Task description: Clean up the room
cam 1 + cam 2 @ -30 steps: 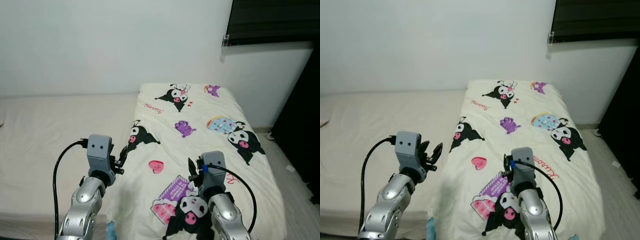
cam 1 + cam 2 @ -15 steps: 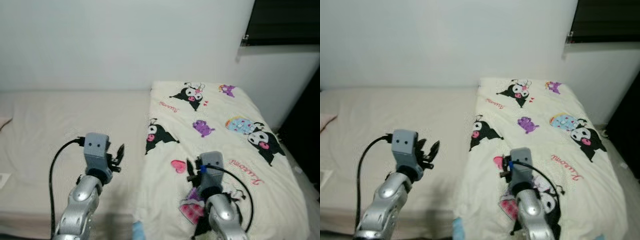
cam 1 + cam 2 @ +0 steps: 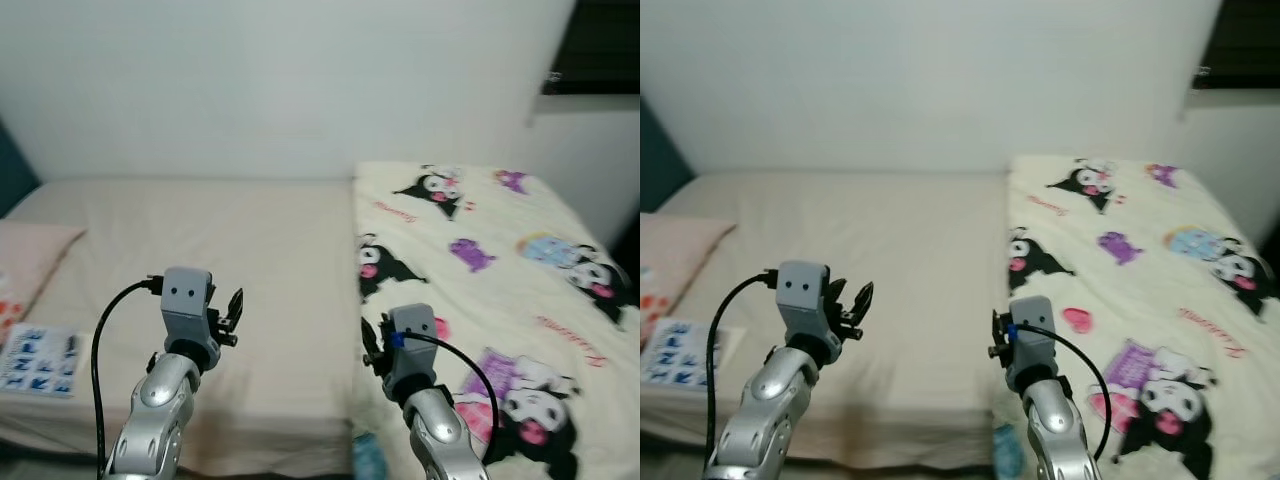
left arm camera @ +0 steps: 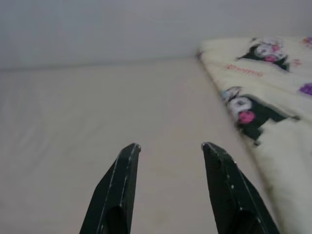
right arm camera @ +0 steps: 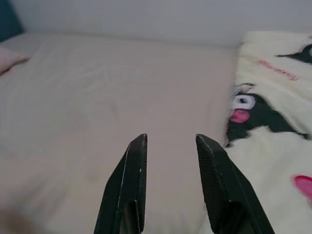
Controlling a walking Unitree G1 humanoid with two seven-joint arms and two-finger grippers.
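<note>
- Head views: before me lies a bed (image 3: 250, 260) with a bare beige sheet; its right part is covered by one cream blanket (image 3: 500, 260) printed with black-and-white cartoon figures, pink hearts and purple shapes. The blanket's edge runs straight down the middle of the bed.
- At the bed's left end lies one pink pillow (image 3: 30, 260), and just in front of it one flat blue-and-white patterned item (image 3: 38, 360); I cannot tell what it is.
- My left hand (image 3: 232, 310) is raised above the bare sheet, fingers spread, holding nothing. My right hand (image 3: 368, 340) is up at the blanket's edge.
- Left wrist view: my two black fingers (image 4: 117, 190) stand well apart, empty, pointing over the sheet, blanket alongside.
- Right wrist view: my right hand's two fingers (image 5: 129, 185) are likewise parted and empty, touching nothing, aimed where sheet meets blanket.
</note>
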